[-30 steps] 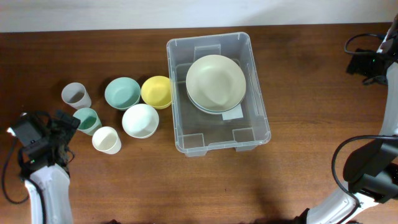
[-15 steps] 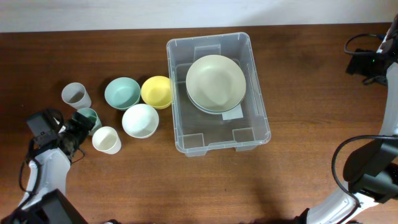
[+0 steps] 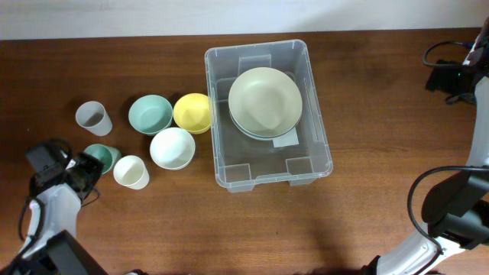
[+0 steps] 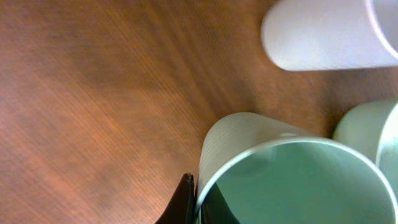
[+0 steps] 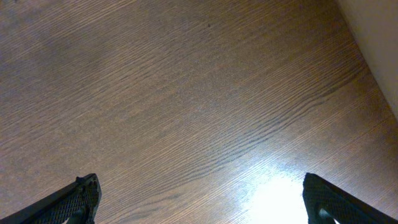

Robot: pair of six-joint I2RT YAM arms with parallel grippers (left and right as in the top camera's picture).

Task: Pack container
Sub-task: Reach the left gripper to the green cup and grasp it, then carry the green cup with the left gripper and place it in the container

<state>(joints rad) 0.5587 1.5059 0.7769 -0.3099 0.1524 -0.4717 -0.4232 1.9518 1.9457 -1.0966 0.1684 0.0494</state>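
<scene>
The clear container (image 3: 321, 156) stands right of centre and holds pale green plates (image 3: 265, 101). At the left, my left gripper (image 3: 89, 166) is shut on the rim of a green cup (image 3: 100, 156). In the left wrist view one finger is outside the green cup's (image 4: 292, 174) wall and one inside, with the left gripper (image 4: 198, 202) pinching the rim. At the far right edge my right gripper (image 3: 449, 79) is far from the container. Its wrist view shows the right gripper (image 5: 202, 202) open over bare wood.
A grey cup (image 3: 93, 117), a teal bowl (image 3: 150, 114), a yellow bowl (image 3: 192, 112), a white bowl (image 3: 172, 147) and a white cup (image 3: 131, 172) stand left of the container. The grey cup (image 4: 323, 31) lies just beyond the held cup.
My left gripper reached the green cup and shut on its rim. The cup has shifted slightly toward the lower left. The right arm has not moved.
</scene>
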